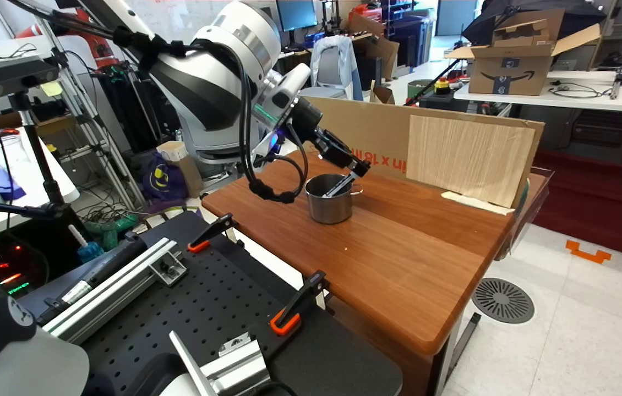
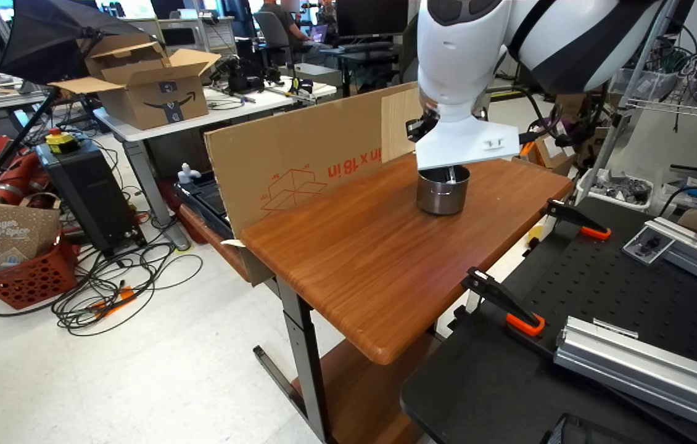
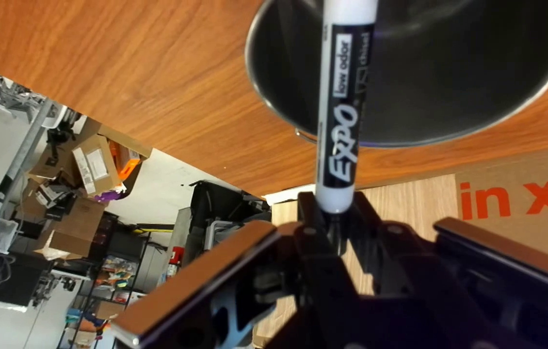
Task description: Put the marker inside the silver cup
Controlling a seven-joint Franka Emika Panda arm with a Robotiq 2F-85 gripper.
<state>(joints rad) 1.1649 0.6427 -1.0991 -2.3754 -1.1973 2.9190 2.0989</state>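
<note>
The marker is white with a black EXPO label and shows in the wrist view (image 3: 344, 106). My gripper (image 3: 334, 213) is shut on its dark end. In an exterior view, the gripper (image 1: 359, 166) is just above the silver cup's (image 1: 330, 206) handle side, and the marker (image 1: 340, 186) slants down with its lower end inside the cup's mouth. The silver cup (image 2: 441, 196) stands upright on the wooden table, with the marker (image 2: 451, 175) showing in its opening. In the wrist view, the marker crosses in front of the cup's dark inside (image 3: 448, 97). The marker's lower tip is hidden.
The wooden table (image 1: 399, 258) has a cardboard panel (image 1: 369, 126) standing along one edge, with a light wood sheet (image 1: 468, 159) on it. Black clamps with orange pads (image 1: 300, 302) grip the edge beside the black perforated board (image 1: 212, 297). Cables hang from the arm near the cup.
</note>
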